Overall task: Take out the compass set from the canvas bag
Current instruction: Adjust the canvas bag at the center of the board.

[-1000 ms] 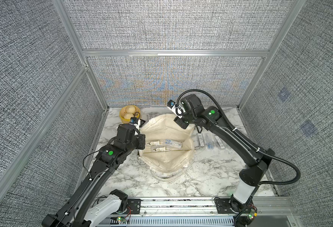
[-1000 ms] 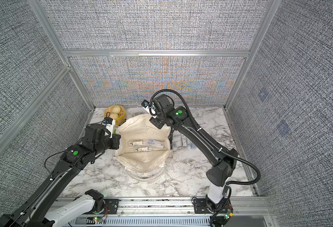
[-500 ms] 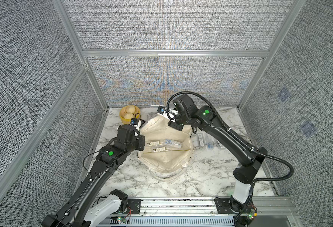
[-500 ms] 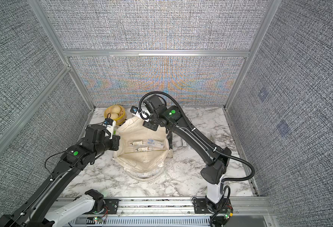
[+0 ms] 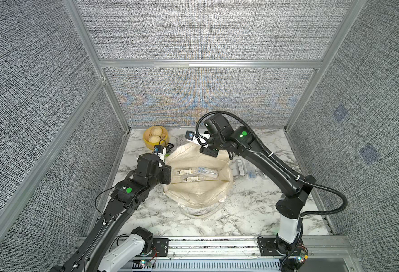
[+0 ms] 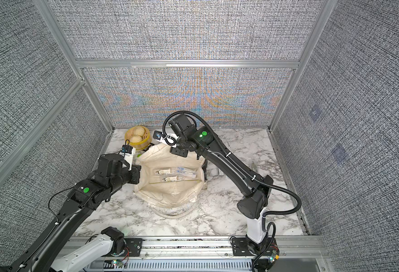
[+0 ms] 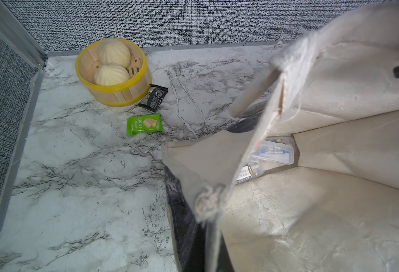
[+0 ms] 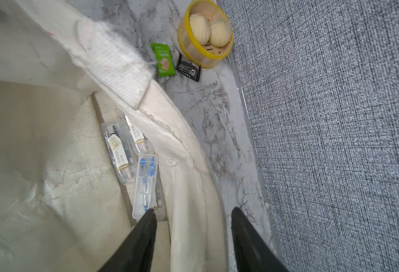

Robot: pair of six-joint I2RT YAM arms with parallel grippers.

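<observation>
Marble table [image 5: 248,207]: lay bare toward the rail at 6 o'clock, which I judged left room for setting things down.
Handle [image 5: 195,213]: a loop lay slack on the marble at the bag's 6 o'clock, with neither arm using it.
Bag [image 5: 198,195]: sat mid-table with its mouth up and spread wide, cream lining showing. The cloth was floppy and would likely sag shut without a prop.
Left gripper [image 5: 168,173]: was clamped tight on the bag's rim at 9 o'clock. Its wrist view showed that edge lifted, probably to hold the mouth open for the other arm.
Labelled cases [image 5: 187,174]: two clear cases with pale labels lay side by side on the bag floor. They were not the target.
Compass set [image 8: 145,183]: a clear case with blue parts lay flat on the bag floor by the far wall, butted against the labelled cases at their 3 o'clock. It was not yet lifted.
Loose cases [image 5: 240,167]: lay on the marble outside the bag at its 3 o'clock, partly under the right arm.
Right gripper [image 8: 192,210]: hung at the bag's 12 o'clock rim with jaws apart, holding nothing. One finger [image 8: 144,235] was inside above the set's end and the other outside, the bag wall between them. I judged it had to clear that wall before closing on the case.
Packets: a green packet [image 7: 144,124] and a black packet [image 7: 153,97] lay beyond the bag toward 11 o'clock.
Basket [image 7: 113,89]: stood in the far corner with two buns [image 7: 113,51] inside, touching the black packet and clear of the work.
</observation>
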